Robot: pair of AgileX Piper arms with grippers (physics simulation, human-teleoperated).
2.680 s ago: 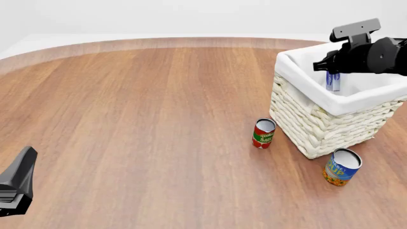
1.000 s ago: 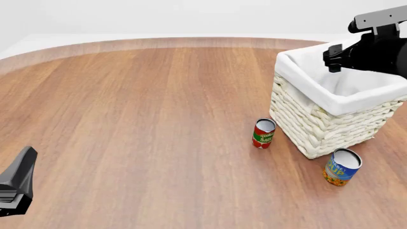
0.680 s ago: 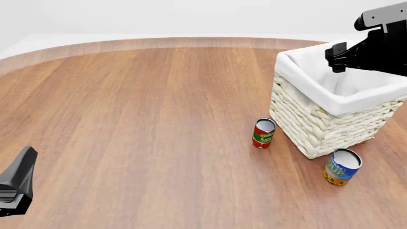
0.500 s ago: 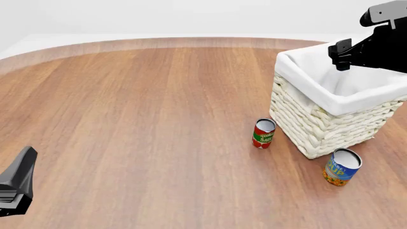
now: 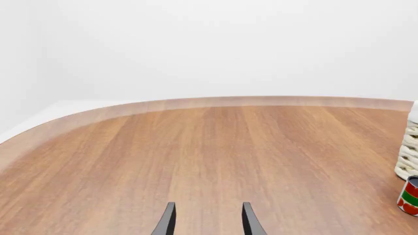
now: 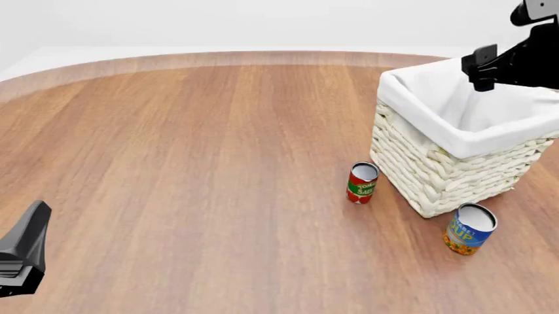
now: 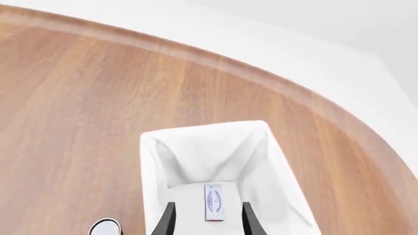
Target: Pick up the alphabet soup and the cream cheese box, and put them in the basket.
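The alphabet soup (image 6: pixel 469 229), a blue and yellow can with a silver top, stands upright on the table in front of the basket's near corner. The cream cheese box (image 7: pixel 214 202) lies flat on the white liner inside the basket (image 7: pixel 153 161); the front view hides it behind the basket's rim (image 6: pixel 410 98). My right gripper (image 7: pixel 207 223) hangs open and empty above the basket, and shows at the top right of the front view (image 6: pixel 489 65). My left gripper (image 5: pixel 207 224) is open and empty, low at the table's near left (image 6: pixel 26 252).
A slim red-and-green can (image 6: pixel 362 183) stands upright just left of the basket's front wall and also shows in the left wrist view (image 5: pixel 410 196). A can's silvery top (image 7: pixel 104 227) peeks in beside the basket in the right wrist view. Bare wooden table (image 6: pixel 192 163) stretches left.
My right gripper let go of the cream cheese box into the basket, then rose and drifted right. The left arm and both cans have not moved.
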